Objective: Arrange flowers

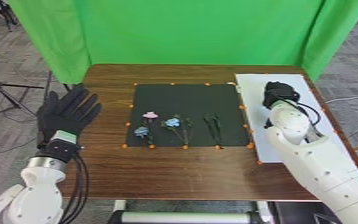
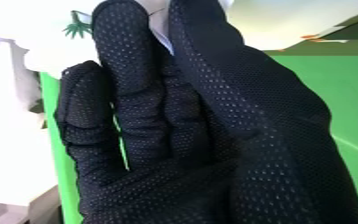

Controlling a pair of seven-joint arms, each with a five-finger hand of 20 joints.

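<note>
Flowers (image 1: 172,122): pink and blue heads, green stems, laid on black mat (image 1: 171,97)
Left robot hand (image 1: 58,120): spread open
Right robot hand (image 1: 280,93): down at white board (image 1: 260,142), fingers partly closed

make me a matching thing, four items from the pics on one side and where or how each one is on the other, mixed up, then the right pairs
1. left hand
2. pink flower
3. white board
4. green curtain

A. behind the table
B. beneath the right hand
C. open, by the table's left edge
D. on the black mat

Right pairs: 1-C, 2-D, 3-B, 4-A
</note>
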